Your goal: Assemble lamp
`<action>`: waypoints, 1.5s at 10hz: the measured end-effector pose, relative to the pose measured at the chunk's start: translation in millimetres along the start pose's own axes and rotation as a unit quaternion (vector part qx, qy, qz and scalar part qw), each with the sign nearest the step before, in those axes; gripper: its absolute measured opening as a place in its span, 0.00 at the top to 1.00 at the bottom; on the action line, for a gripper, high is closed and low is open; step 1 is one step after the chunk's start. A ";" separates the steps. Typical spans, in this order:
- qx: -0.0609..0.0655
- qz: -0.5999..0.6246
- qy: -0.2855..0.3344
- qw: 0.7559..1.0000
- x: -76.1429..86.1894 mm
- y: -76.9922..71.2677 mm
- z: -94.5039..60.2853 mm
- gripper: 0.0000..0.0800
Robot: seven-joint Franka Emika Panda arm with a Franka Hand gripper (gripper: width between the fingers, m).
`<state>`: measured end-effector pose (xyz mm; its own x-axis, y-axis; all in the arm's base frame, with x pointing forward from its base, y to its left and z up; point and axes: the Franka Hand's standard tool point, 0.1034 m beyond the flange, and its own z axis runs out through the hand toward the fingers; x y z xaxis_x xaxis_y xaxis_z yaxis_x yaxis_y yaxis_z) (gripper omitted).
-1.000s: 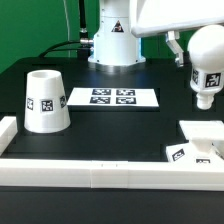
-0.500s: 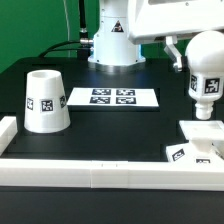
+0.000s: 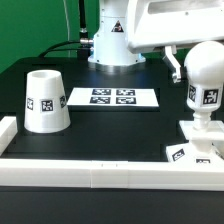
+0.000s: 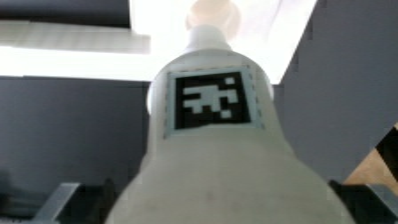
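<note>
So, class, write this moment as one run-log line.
step: bulb onto base | bulb: held upright, neck down at base | contact: unclear | shade: standing apart

Bulb (image 3: 207, 72) white, black-and-white square tag. Shade (image 3: 45, 100) white, same tag pattern. Base (image 3: 188, 130) white, tagged. Marker board (image 3: 112, 98) white, four black-and-white tags. Table (image 3: 110, 128) black.

open tabletop (image 3: 120, 135) lies between shade (image 3: 45, 100) and base (image 3: 205, 145), bearing only the flat marker board (image 3: 112, 98). the bulb (image 3: 205, 78) blocks the base's top; a white rail (image 3: 100, 172) walls the near edge.
</note>
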<state>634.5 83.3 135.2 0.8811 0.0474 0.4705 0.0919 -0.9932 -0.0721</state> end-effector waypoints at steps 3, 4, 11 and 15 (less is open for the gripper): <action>0.000 0.000 -0.006 1.000 -7.1 -0.5 4.0 0.28; 0.001 -0.001 -0.008 1.000 -9.1 -1.2 5.9 0.28; 0.001 -0.003 -0.014 1.000 -20.0 -4.6 17.8 0.28; 0.002 -0.003 -0.016 1.000 -19.6 -4.8 16.7 0.13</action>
<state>624.6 88.9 111.6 0.8946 0.0577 0.4432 0.0998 -0.9924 -0.0722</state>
